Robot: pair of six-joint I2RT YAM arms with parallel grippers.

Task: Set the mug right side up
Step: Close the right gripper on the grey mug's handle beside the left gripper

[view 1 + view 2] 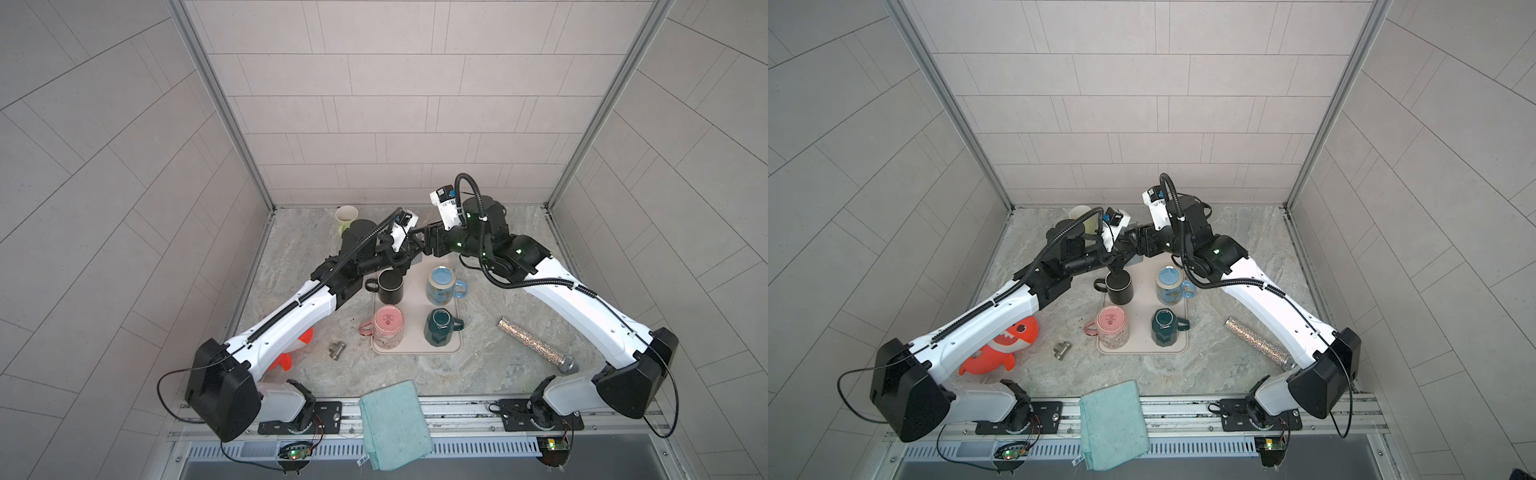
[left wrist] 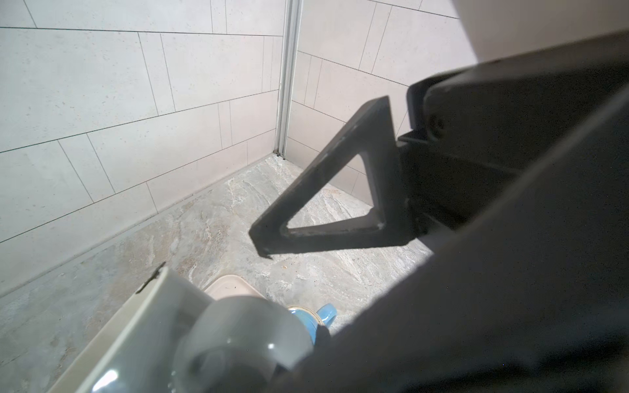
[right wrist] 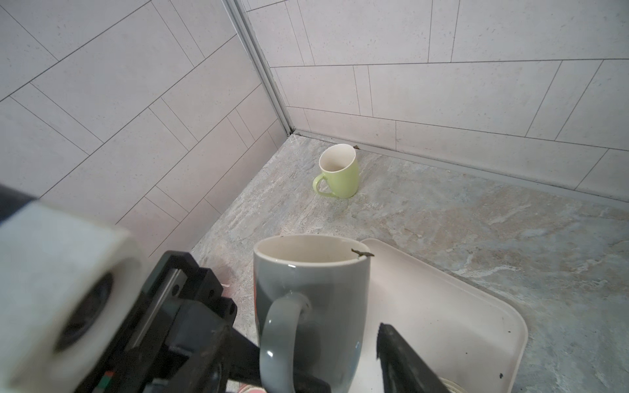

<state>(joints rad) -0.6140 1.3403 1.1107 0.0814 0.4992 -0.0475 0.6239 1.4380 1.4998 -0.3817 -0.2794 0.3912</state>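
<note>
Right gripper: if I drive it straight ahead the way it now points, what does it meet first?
Most likely the grey ceramic mug, which stands upright with its handle turned towards the right gripper. In the right wrist view the handle lies directly ahead and looks near, though the exact gap is hard to judge.

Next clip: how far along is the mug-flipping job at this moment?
Done: the gray mug is rim up at the far end of the tray. In hand: the left pincer is shut low on its side; the right pincer is open, one finger clear of the handle. Left: release it and pull both arms back; whether its base rests on the tray is hidden.
</note>
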